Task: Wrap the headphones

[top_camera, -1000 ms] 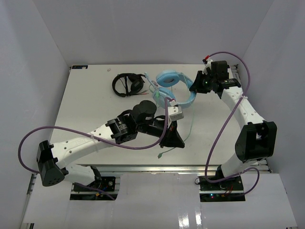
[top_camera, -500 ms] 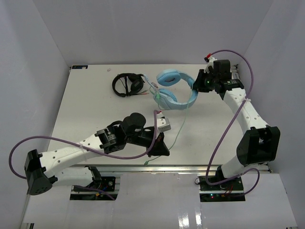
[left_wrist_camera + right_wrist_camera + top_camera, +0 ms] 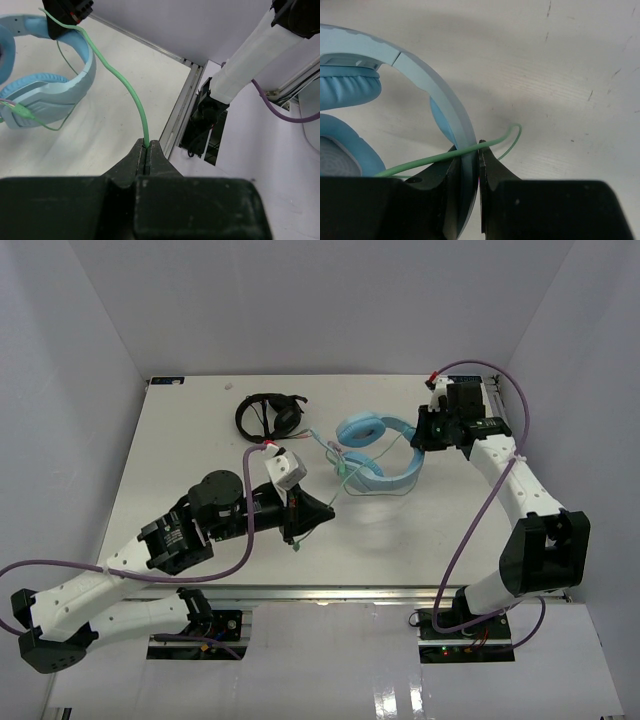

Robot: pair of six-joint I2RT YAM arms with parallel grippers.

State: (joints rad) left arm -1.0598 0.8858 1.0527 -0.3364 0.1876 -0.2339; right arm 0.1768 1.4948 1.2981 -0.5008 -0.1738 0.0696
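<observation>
I read no legible text, label, brand, number or sign in any view. The headphones [image 3: 360, 430] carry no readable marking, and neither does the table [image 3: 180, 440].

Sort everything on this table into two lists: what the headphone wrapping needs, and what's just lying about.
Part of the job:
light blue headphones, gripped at the band by the right pincer
their green cable, pinched in the left pincer

Just lying about:
black headphones, untouched
</observation>
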